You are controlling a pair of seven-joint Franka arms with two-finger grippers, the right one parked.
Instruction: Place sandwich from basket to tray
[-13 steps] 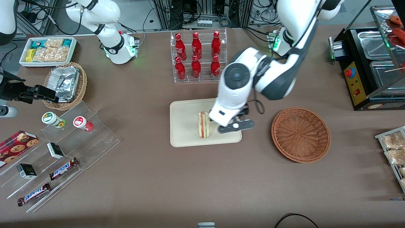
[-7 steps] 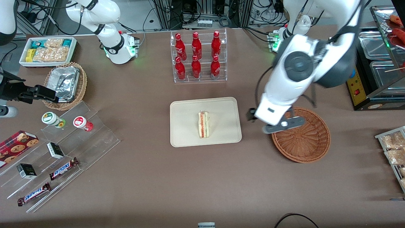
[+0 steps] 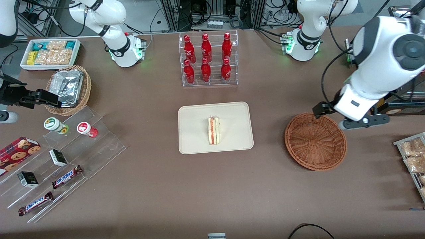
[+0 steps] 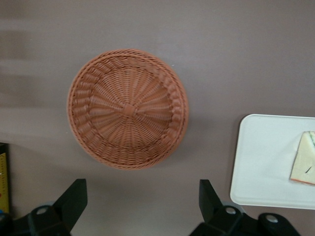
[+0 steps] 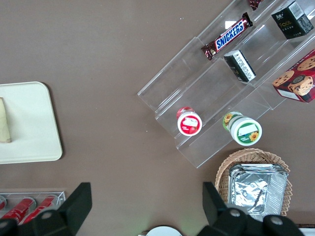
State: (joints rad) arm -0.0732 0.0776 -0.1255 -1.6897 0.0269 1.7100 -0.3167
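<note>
The sandwich [image 3: 214, 130] lies on its side near the middle of the cream tray [image 3: 196, 114], with its red and green filling edge showing. The reddish-brown wicker basket [image 3: 315, 141] sits empty beside the tray, toward the working arm's end. My left gripper [image 3: 348, 114] hangs above the table at the basket's rim, past the basket from the tray. It is open and holds nothing. In the left wrist view the gripper [image 4: 141, 201] has bare table between its fingers, and the basket [image 4: 128, 108], the tray [image 4: 263, 162] and the sandwich [image 4: 305, 160] all show.
A clear rack of red bottles [image 3: 207, 59] stands farther from the camera than the tray. A stepped acrylic shelf of snacks [image 3: 66, 149], a foil-lined basket [image 3: 68, 88] and a white bin [image 3: 49, 53] lie toward the parked arm's end. A wire rack of packets [image 3: 411, 156] is near the basket.
My gripper has left the tray and swung over the basket toward the working arm's end. The sandwich stays where it lay on the tray.
</note>
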